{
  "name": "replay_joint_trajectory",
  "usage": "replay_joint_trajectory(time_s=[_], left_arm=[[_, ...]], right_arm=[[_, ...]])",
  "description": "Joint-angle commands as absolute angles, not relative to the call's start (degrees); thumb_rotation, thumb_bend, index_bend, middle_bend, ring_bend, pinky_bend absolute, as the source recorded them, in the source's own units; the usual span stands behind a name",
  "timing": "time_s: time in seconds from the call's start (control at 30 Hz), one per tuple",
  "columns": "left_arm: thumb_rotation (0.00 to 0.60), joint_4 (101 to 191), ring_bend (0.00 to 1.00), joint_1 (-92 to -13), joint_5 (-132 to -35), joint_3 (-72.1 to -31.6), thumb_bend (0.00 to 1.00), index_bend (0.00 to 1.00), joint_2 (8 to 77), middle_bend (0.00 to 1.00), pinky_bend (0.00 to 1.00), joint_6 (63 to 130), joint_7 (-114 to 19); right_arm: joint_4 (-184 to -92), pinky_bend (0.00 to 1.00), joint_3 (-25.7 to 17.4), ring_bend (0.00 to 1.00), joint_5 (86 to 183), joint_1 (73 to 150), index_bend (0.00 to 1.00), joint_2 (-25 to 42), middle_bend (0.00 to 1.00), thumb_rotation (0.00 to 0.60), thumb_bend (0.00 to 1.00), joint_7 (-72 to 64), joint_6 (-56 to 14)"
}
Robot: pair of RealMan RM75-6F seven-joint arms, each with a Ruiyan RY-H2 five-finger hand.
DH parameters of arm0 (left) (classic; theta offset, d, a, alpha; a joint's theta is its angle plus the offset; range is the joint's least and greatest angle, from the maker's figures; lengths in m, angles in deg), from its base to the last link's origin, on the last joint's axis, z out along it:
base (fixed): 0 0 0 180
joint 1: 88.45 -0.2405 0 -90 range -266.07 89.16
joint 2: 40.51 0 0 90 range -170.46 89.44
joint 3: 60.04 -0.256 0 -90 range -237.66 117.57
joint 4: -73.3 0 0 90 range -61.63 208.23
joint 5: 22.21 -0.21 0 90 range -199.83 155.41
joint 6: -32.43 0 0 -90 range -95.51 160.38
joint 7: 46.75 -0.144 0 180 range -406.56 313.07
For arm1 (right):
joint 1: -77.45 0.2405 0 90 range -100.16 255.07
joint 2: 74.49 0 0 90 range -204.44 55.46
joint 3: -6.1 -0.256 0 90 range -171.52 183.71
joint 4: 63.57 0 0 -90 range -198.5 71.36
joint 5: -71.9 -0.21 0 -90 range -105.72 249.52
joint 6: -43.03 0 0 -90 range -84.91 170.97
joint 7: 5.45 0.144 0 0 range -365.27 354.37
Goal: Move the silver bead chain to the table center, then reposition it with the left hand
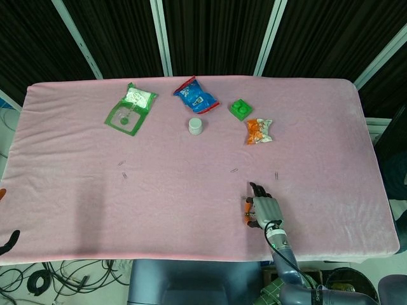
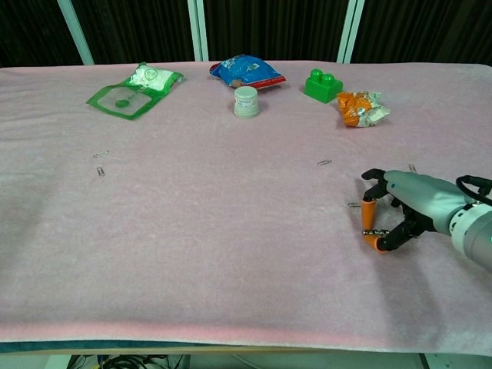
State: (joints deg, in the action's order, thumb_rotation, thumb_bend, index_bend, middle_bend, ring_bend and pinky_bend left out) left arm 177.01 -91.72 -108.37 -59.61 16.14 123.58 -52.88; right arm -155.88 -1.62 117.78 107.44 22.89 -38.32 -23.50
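Note:
My right hand (image 2: 407, 206) rests low on the pink cloth at the near right, seen also in the head view (image 1: 262, 208). Its orange-tipped fingers (image 2: 368, 207) curl down, and the thumb and a fingertip pinch a thin silver bead chain (image 2: 370, 231). Most of the chain is hidden under the hand. A short silver piece (image 2: 354, 204) lies just left of the fingertips. Of my left hand (image 1: 7, 242), only a dark finger and an orange tip show, at the far left edge of the head view, off the table.
Along the far side lie a green packet (image 2: 131, 91), a blue snack bag (image 2: 246, 71), a white jar (image 2: 245, 101), a green brick (image 2: 323, 84) and an orange wrapper (image 2: 360, 108). Paper clips (image 2: 101, 163) (image 2: 324, 162) are scattered on the pink table cloth (image 2: 215, 231).

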Motion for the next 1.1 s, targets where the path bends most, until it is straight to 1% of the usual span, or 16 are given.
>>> replay_joint_trajectory(time_s=[0.03,0.27,0.7,0.87,1.1], left_arm=[[0.6,177.01,0.0,-91.73,-108.46,-59.64,0.29,0.09,16.15,0.05,0.0,123.62,-52.89],[0.6,177.07,0.0,-91.8,-108.95,-59.85,0.29,0.09,16.09,0.05,0.0,123.73,-52.79],[0.6,177.02,0.0,-91.87,-109.14,-59.94,0.29,0.1,16.02,0.05,0.0,123.82,-52.55],[0.6,177.05,0.0,-91.89,-109.23,-59.97,0.29,0.1,15.97,0.05,0.0,123.85,-52.45],[0.6,176.92,0.0,-91.98,-109.2,-59.9,0.29,0.1,15.77,0.05,0.0,124.05,-51.75]], right_arm=[[-155.93,0.2,-1.5,0.03,117.56,107.49,0.56,22.77,0.0,0.6,0.29,-38.61,-23.37],[-156.39,0.2,-1.6,0.03,116.86,107.69,0.59,22.53,0.0,0.6,0.34,-39.01,-23.11],[-161.71,0.2,-3.35,0.03,118.61,107.44,0.61,19.43,0.0,0.6,0.36,-36.0,-23.69],[-164.9,0.2,-4.51,0.03,119.66,107.35,0.61,17.69,0.0,0.6,0.36,-33.63,-23.41],[-168.24,0.2,-7.66,0.03,121.51,108.28,0.61,15.32,0.0,0.6,0.36,-29.74,-22.53]])
